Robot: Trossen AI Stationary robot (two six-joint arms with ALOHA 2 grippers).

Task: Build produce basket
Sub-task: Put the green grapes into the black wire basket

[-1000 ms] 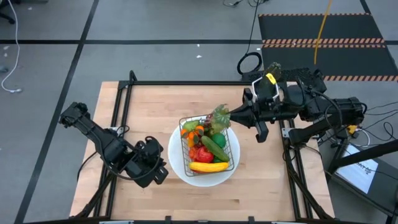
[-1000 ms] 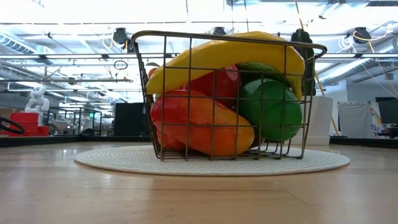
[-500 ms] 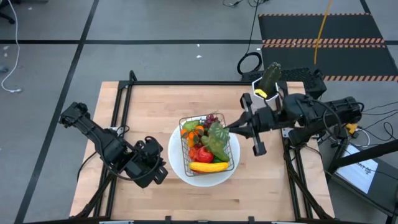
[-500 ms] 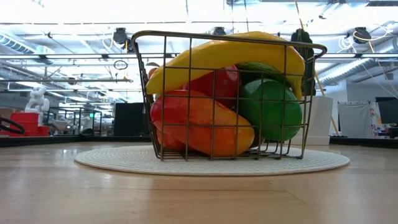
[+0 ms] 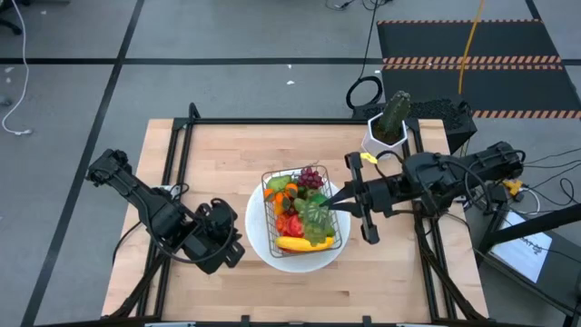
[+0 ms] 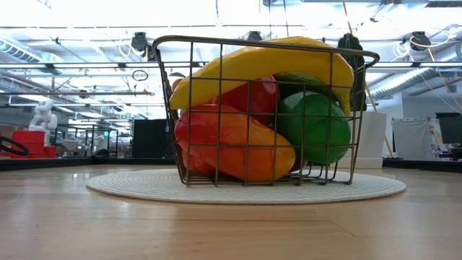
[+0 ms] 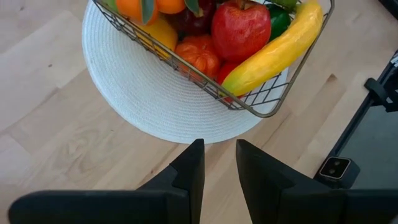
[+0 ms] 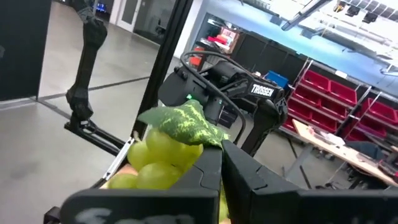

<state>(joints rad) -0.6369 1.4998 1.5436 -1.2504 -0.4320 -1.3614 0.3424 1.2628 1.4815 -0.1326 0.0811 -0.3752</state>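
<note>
right pincer [image 5: 332, 202] clamped on green grapes [image 5: 314, 212] (basket [image 5: 283, 177] contents partly hidden) | left pincer [image 7: 219, 167] slightly apart

On the desk [image 5: 218, 163] stand one white plate [image 5: 260, 238], one wire basket [image 5: 270, 179] with one banana [image 5: 300, 243], one red apple [image 7: 240, 28] and one purple grape bunch [image 5: 311, 174], plus one potted cactus [image 5: 392, 113].

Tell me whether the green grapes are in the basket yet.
Not yet: the right pincer holds the green grapes shut, just above the basket.
</note>
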